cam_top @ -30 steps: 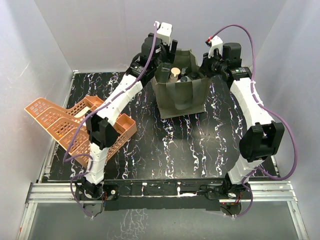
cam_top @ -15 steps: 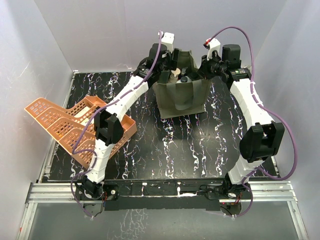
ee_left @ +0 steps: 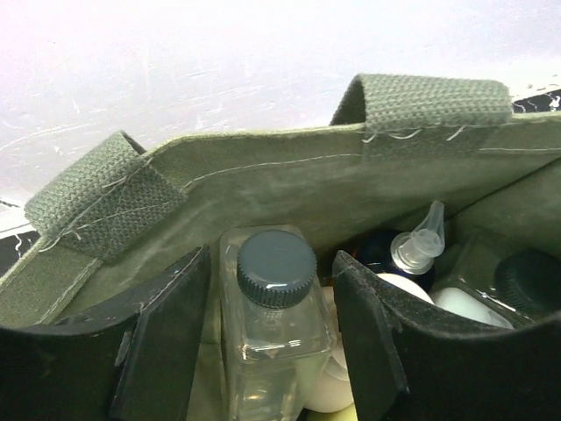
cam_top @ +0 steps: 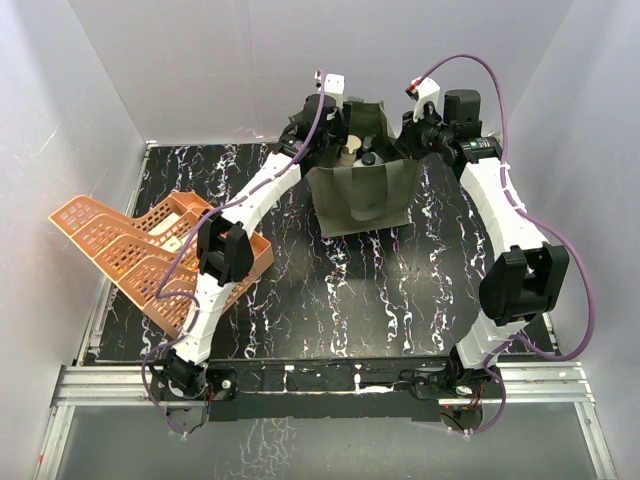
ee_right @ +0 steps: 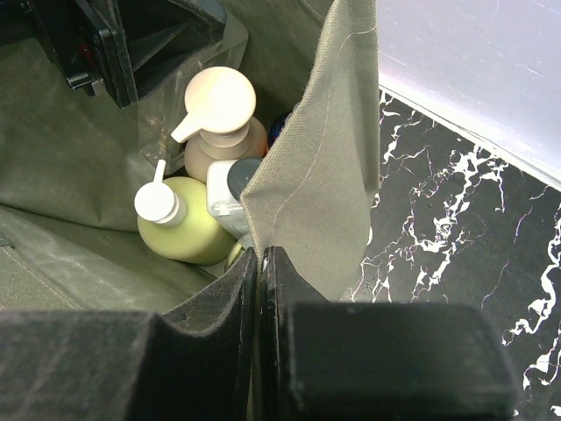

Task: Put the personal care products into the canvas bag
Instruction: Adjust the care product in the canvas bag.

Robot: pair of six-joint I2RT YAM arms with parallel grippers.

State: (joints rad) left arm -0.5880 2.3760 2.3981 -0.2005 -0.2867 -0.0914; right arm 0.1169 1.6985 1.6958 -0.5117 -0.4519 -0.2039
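Observation:
The olive canvas bag (cam_top: pixel 365 195) stands upright at the back of the table. My left gripper (ee_left: pixel 272 256) hovers open over its far-left rim (ee_left: pixel 263 175). A square clear bottle (ee_left: pixel 272 324) with a dark cap stands just below, with a slim gap to each finger. Beside it lie a dark round bottle (ee_left: pixel 386 250) and a white one (ee_left: pixel 403 289). My right gripper (ee_right: pixel 261 254) is shut on the bag's right wall (ee_right: pixel 324 175), holding it open. Inside are a tan pump bottle (ee_right: pixel 223 105) and a yellow-green pump bottle (ee_right: pixel 180 228).
Two orange lattice baskets (cam_top: pixel 130 250) lie tipped at the table's left edge, under the left arm's forearm. White walls close in behind and beside the bag. The black marbled table (cam_top: pixel 380 300) stretches in front of the bag.
My left gripper has come down toward the bag and drawn back toward its far-left rim, its jaws narrowing a little. The right gripper and the bag have stayed put.

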